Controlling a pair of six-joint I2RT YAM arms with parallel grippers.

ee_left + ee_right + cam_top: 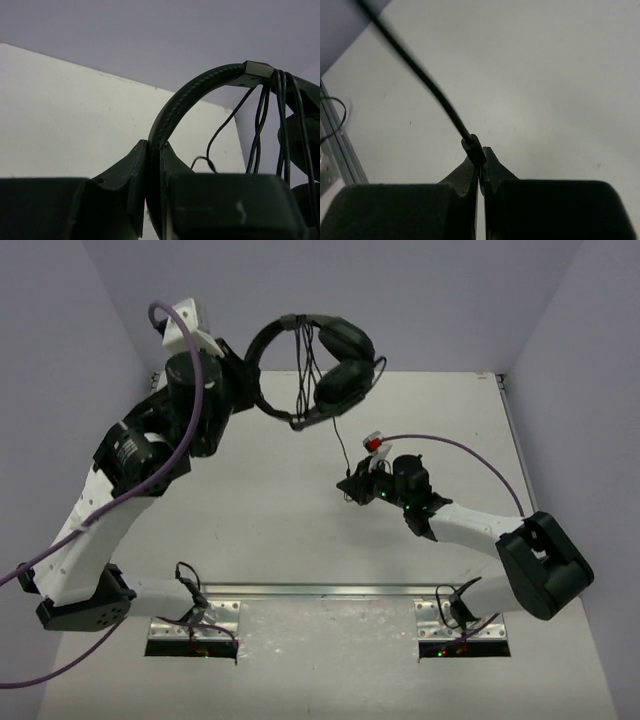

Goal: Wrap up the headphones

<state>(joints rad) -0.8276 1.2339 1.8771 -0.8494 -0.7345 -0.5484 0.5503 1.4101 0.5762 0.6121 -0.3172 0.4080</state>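
Above the far edge of the bench, near its middle, the headphones (318,365) hang in the air, clear of the table (250,505). They are black, with a thin arched headband (258,345) on the left and two padded earcups (345,362) stacked close together on the right. Several turns of the thin dark cable (303,365) are draped over the headband beside the earcups and hang down in loose strands. One strand leaves the bundle and runs toward the near edge, down to the right gripper (352,483).

The left gripper (250,388) is clenched on the left end of the headband. In the left wrist view its two fingers (135,180) press against either side of the ribbed band (200,82), which rises from between them and curves right to the hanging cable strands (280,125).

The right gripper sits low over the middle of the bench, right of centre. In the right wrist view it (480,167) is pinched tight on a short, thicker black piece (472,146) of the cable (420,75), which stretches away taut to the upper left above the pale tabletop (555,75).

Thick purple cables (185,410) trail along both arms. A metal rail (330,590) runs along the near edge between the two arm bases.
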